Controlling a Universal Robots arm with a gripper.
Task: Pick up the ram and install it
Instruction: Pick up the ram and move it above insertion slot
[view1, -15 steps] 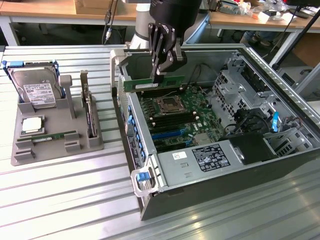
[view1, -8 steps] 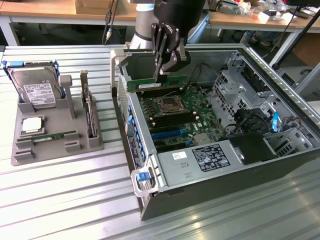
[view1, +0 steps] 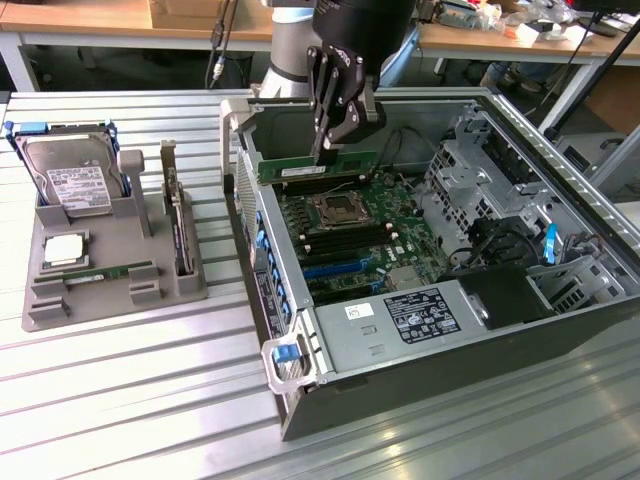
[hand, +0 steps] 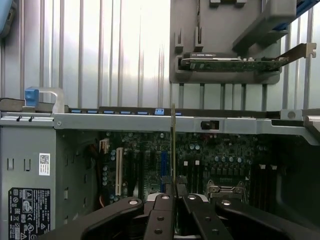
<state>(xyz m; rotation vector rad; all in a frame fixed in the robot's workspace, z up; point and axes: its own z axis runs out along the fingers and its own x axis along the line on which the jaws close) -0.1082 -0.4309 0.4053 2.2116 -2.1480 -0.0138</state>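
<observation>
Long, thin green ram stick (view1: 318, 167) pinched in my black two-finger gripper (view1: 326, 150), inside the open grey metal computer case (view1: 545, 135).
My fingers are clamped on its top edge. The stick hangs level, close above the green motherboard (view1: 400, 235), at its far end.

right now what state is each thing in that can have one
long thin green ram stick, held on edge above the green motherboard
black gripper, shut on the ram stick
grey metal computer case, open, side panel off
silver hard drive, standing in the grey holder
expansion card with metal bracket, standing in the holder
</observation>
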